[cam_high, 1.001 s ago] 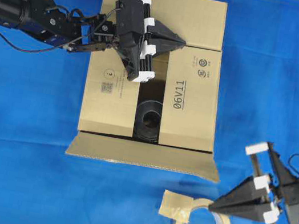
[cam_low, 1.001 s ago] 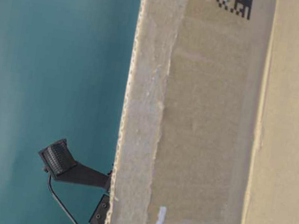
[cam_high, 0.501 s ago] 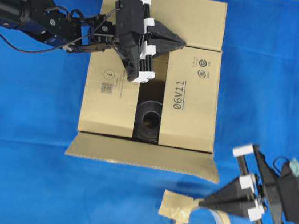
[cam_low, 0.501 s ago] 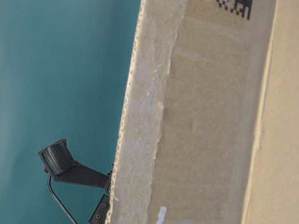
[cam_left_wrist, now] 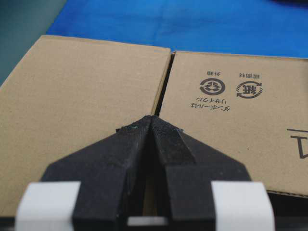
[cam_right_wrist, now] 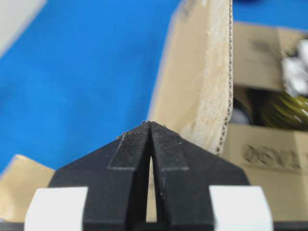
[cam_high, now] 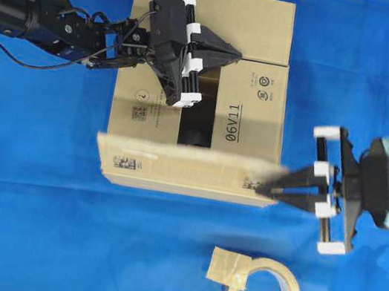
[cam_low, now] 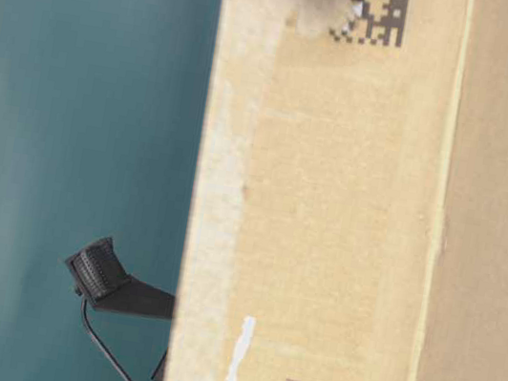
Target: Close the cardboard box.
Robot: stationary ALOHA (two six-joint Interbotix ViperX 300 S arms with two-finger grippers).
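Your right gripper (cam_high: 268, 189), jaws pinched together and holding nothing, has its tips against the raised near flap of the cardboard box (cam_high: 248, 117) mid-cloth. Your left gripper (cam_high: 233, 53), also closed and empty, rests on the far flaps' seam.

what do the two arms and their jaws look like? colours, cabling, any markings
Both arms are black. The left gripper and right gripper each have wedge-shaped black jaws tapering to a point on a rail with white end blocks. Left arm carries loose black cables and blue accents; right wrist shows pale teal pieces. No readable markings.
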